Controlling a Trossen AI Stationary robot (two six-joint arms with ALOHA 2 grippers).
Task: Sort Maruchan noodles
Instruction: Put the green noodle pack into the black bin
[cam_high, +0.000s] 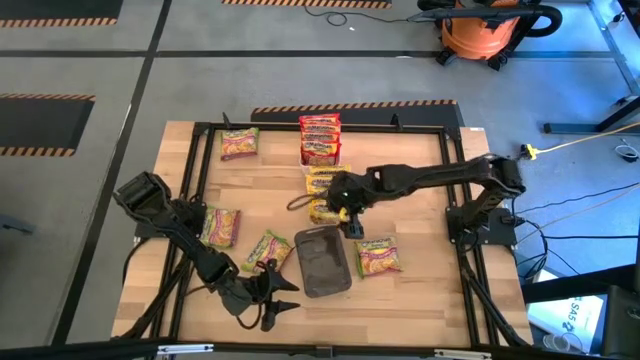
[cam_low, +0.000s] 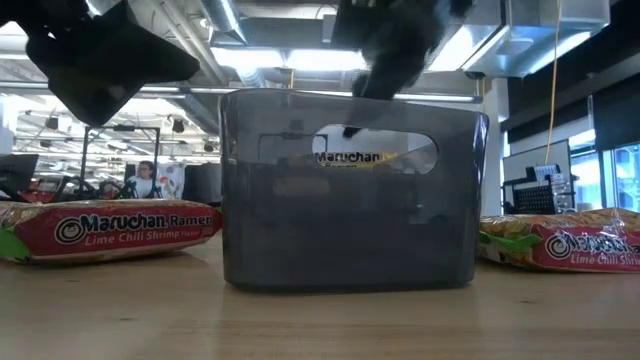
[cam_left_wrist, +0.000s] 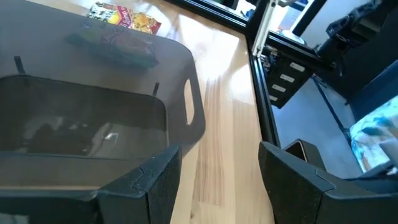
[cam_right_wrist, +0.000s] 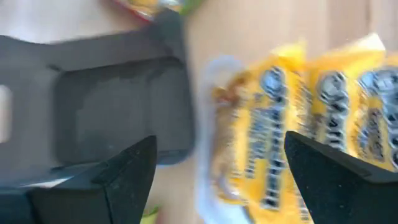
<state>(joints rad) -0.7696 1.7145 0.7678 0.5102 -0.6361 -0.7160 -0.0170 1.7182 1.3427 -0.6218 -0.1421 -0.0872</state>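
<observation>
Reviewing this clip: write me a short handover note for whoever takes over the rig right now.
Right gripper: open, empty, over the yellow packets at mid-table.
Left gripper: open, empty, at the near edge beside the dark bin.
Done: red packets stacked at the far side, yellow ones grouped below them.
Left: four green-and-pink packets lie scattered, one far left, two on the left, one right of the bin. The bin looks empty.

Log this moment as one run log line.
right hand: open above yellow packets | left hand: open, waiting beside dark tray
</observation>
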